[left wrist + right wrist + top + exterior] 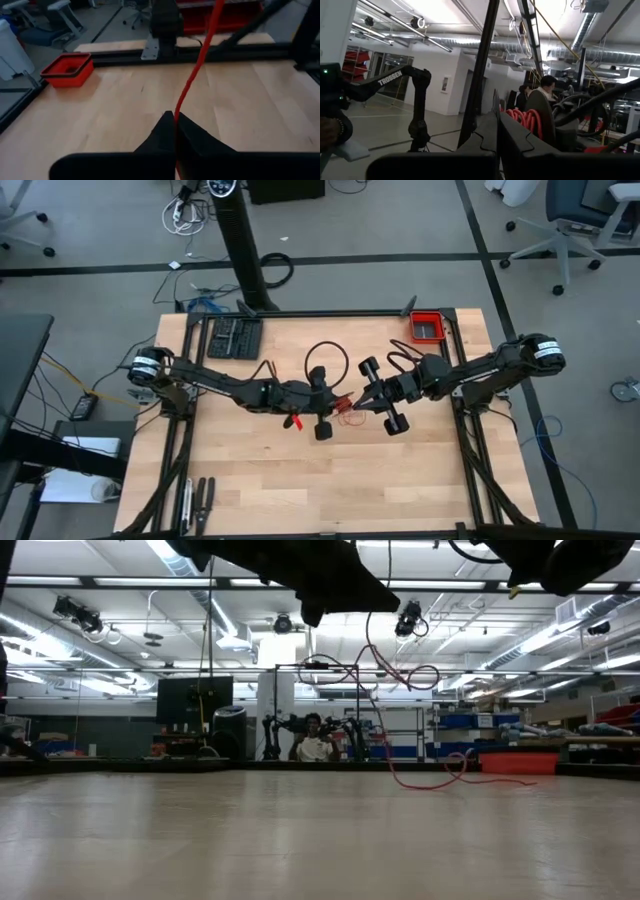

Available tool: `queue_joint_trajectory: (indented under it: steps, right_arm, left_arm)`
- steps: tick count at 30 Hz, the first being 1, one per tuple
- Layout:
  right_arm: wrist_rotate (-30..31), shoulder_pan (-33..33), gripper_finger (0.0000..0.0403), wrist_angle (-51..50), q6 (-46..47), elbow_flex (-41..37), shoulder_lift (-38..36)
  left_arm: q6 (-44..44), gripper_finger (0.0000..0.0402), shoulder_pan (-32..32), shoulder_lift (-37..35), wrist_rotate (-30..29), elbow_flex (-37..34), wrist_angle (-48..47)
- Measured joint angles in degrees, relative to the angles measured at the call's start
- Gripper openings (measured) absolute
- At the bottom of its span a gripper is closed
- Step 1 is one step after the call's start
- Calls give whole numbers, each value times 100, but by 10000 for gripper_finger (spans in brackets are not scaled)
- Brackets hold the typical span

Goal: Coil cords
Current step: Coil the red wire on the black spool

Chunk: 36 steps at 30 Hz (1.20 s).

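Wooden tabletop [300, 480] mid-span: both arms meet, left gripper [175, 122] jaws pinched on the red cord [197, 70], right gripper [496, 120] jaws closed on its looped bundle held aloft, mid-coiling; next likely calls for another wrap without snagging.

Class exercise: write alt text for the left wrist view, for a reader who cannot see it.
The left gripper is shut on a thin red cord, which runs taut up and away over a wooden table. A red bin sits near the table's far edge.
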Motion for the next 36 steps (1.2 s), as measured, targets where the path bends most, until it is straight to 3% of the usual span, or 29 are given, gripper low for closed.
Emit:
queue_joint_trajectory:
  steps: [15, 22, 26, 32, 36]
  right_arm:
    - [819, -354, 1, -3273, 137, 0, -1466]
    - [1069, -548, 1, -4236, 834, 1, -1628]
    - [1280, -672, 1, -4863, 1001, 0, -1627]
    - [937, -872, 1, -5119, 1540, 0, -1600]
    - [663, -885, 1, -4958, 1790, 3, -1397]
  left_arm:
    - [4, 0, -27, -1078, 187, -2, -1992]
    - [315, 0, -126, -1225, -577, -2, -2231]
    - [548, 0, -127, -1225, -691, -2, -2233]
    - [1174, 0, -198, -1225, -1621, -2, -2009]
    - [1501, 0, -261, -1216, -1710, -2, -1451]
